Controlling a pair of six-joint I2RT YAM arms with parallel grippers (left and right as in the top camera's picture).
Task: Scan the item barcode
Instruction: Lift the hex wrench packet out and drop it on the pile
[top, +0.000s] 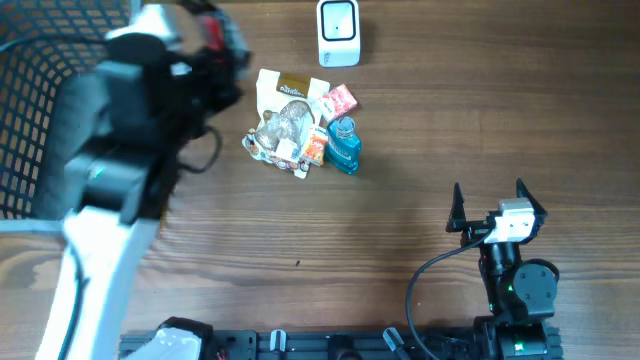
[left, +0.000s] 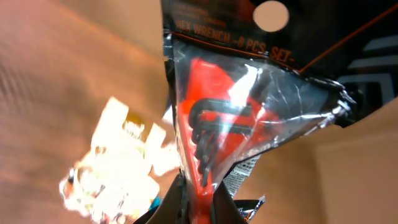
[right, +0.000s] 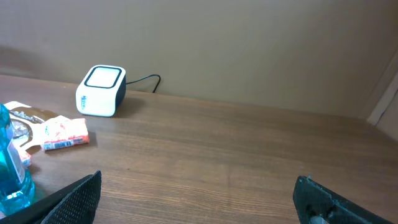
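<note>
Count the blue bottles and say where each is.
1. The blue bottle lies at the pile's right edge, near the pink packet; others could be hidden underneath.

A clear plastic blister pack of black hex wrenches (left: 217, 124) in a red holder fills the frame. Its black card header has a round hang hole. The left gripper (left: 200, 202) pinches its lower end. Behind, lower left, is a washed-out pile of small packets (left: 118, 168) on the brown wooden table (left: 50, 74) - too blurred to identify.
</note>
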